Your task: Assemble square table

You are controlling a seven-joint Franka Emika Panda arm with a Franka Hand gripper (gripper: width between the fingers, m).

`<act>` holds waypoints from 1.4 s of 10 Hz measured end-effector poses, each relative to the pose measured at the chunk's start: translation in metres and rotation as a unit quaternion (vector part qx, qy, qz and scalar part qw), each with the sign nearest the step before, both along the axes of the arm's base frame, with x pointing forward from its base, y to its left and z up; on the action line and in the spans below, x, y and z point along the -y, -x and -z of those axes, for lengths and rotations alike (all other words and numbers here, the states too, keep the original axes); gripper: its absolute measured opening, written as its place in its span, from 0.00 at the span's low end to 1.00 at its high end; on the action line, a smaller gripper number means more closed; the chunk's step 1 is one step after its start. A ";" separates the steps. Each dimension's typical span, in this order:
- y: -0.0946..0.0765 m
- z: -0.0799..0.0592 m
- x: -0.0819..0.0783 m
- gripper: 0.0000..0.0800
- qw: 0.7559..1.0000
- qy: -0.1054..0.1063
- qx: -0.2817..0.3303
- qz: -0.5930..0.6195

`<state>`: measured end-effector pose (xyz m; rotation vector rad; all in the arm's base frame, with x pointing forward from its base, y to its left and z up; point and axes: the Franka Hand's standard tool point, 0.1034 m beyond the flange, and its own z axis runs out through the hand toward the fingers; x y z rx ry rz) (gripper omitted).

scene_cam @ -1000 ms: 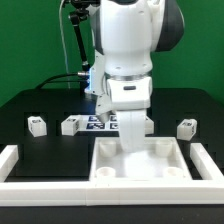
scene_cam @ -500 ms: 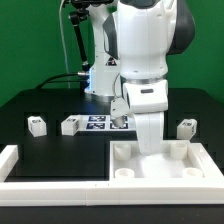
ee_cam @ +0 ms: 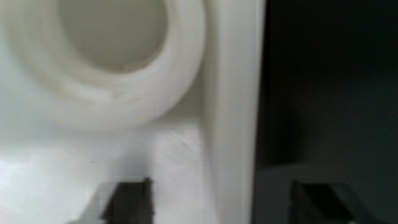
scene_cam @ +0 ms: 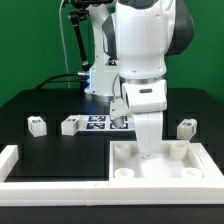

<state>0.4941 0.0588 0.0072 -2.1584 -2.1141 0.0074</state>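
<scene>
The white square table panel (scene_cam: 185, 168) with raised corner sockets lies at the front, on the exterior view's right. My gripper (scene_cam: 147, 150) reaches down onto its far edge and is part open over the panel's wall. In the wrist view the panel wall (ee_cam: 205, 150) runs between my two dark fingertips (ee_cam: 134, 203), with a round socket (ee_cam: 116, 60) beside it; my gripper (ee_cam: 228, 205) straddles that wall. Three small white legs stand on the black table: two (scene_cam: 37, 125) (scene_cam: 70, 125) on the left, one (scene_cam: 186, 127) on the right. A fourth small white block (scene_cam: 122, 122) sits by the arm.
The marker board (scene_cam: 98, 121) lies behind the panel near the arm's base. White border rails run along the left (scene_cam: 9, 160), the front (scene_cam: 60, 186) and the right (scene_cam: 217, 160) of the work area.
Over the last second my gripper moved to the exterior view's right and the panel slid with it. In the last half second almost nothing moved.
</scene>
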 end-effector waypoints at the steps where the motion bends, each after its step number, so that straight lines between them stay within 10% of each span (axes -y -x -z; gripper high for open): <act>1: -0.001 0.000 0.000 0.70 1.000 0.000 0.001 0.000; 10: -0.001 -0.010 -0.001 0.81 1.000 0.006 0.001 0.028; 14: 0.022 -0.027 -0.031 0.81 0.982 0.030 -0.012 0.188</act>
